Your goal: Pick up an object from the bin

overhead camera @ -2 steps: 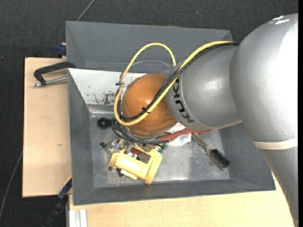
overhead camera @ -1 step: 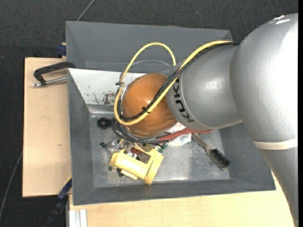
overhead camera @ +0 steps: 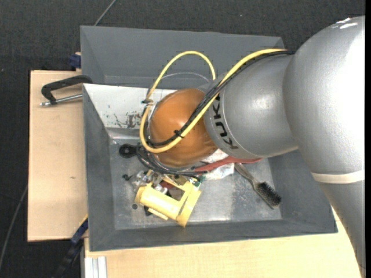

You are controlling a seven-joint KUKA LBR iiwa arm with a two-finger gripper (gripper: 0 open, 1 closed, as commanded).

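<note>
My gripper (overhead camera: 149,168) shows as a dark body under the arm's orange cover, low in the bin's left half. Right below it lies a pale yellow plastic tape dispenser (overhead camera: 168,202), tilted, near the bin's front wall. Small metal and dark bits (overhead camera: 138,180) lie between the gripper and the dispenser. A small black round piece (overhead camera: 126,150) rests on the floor to the gripper's left.
A black brush with a thin handle (overhead camera: 262,189) lies at the right of the bin floor. A red and white packet (overhead camera: 219,167) pokes out from under the arm. The arm and its yellow cables cover the bin's middle and right rear.
</note>
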